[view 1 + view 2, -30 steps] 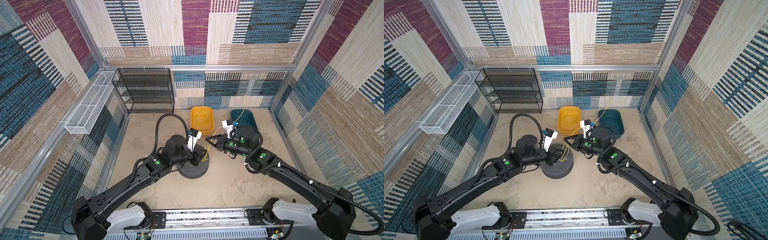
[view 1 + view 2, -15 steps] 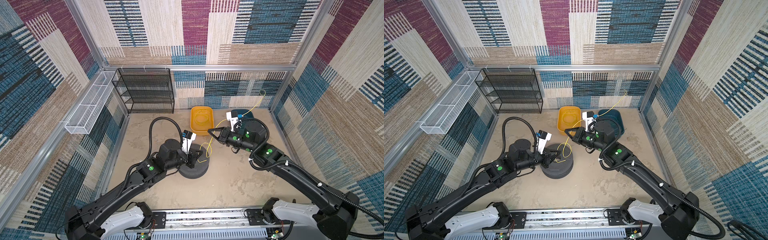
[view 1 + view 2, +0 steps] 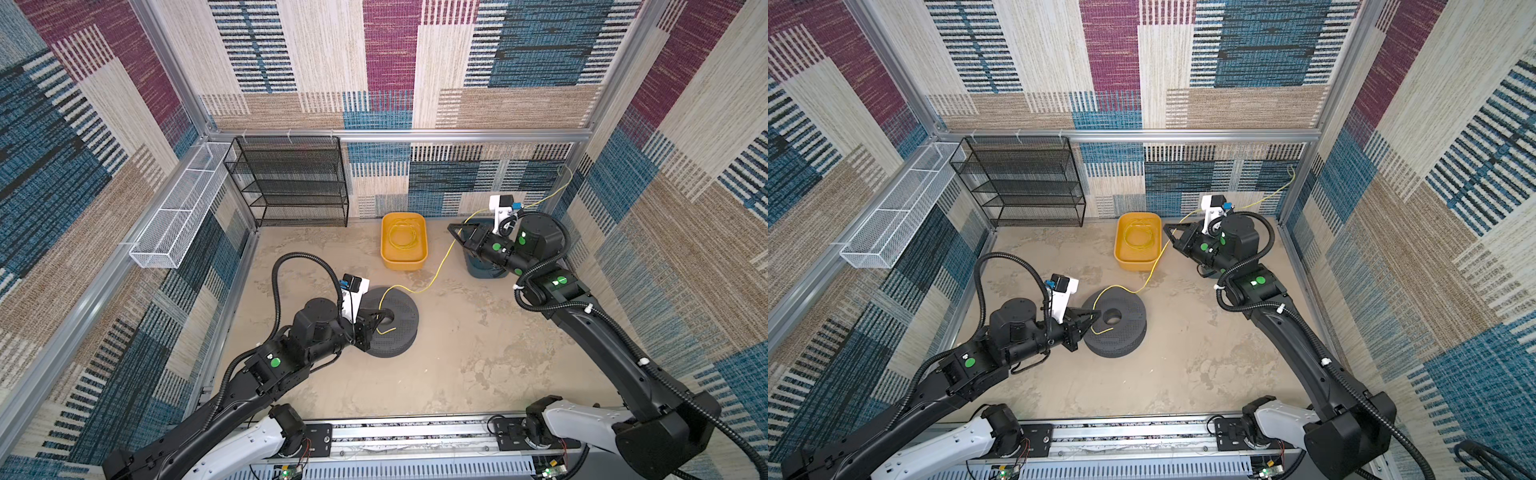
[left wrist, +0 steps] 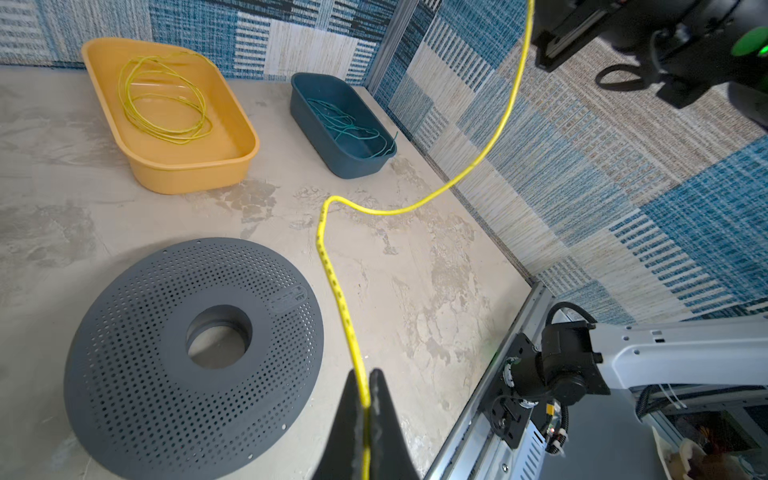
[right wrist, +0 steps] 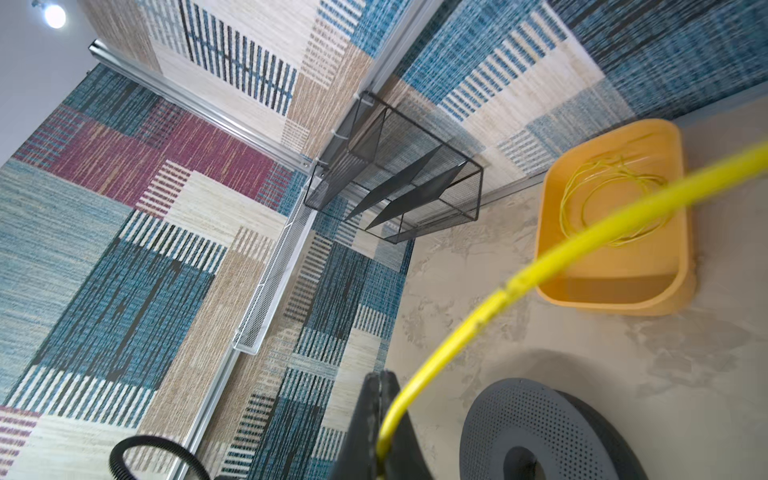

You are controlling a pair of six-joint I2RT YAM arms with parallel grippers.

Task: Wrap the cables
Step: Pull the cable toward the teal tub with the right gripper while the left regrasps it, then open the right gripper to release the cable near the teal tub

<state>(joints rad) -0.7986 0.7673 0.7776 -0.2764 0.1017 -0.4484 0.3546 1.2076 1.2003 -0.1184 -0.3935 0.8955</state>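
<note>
Cable (image 4: 334,286) stretches from left gripper (image 4: 365,374) to right gripper (image 5: 379,376).

On my counter (image 3: 457,365) the reel (image 3: 401,309) lies front-centre, the left tub (image 3: 385,249) behind it holding a coiled cable (image 3: 402,237), the right tub (image 4: 345,160) beside that, the rack (image 3: 291,183) back-left.

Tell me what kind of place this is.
Probably an enclosed robot test cell, not a real room: aluminium frame, carpet-tile walls on three sides, robot mounting rail at the front.

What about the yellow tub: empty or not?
Not empty: a loose coil of cable lies inside the tub.
</note>
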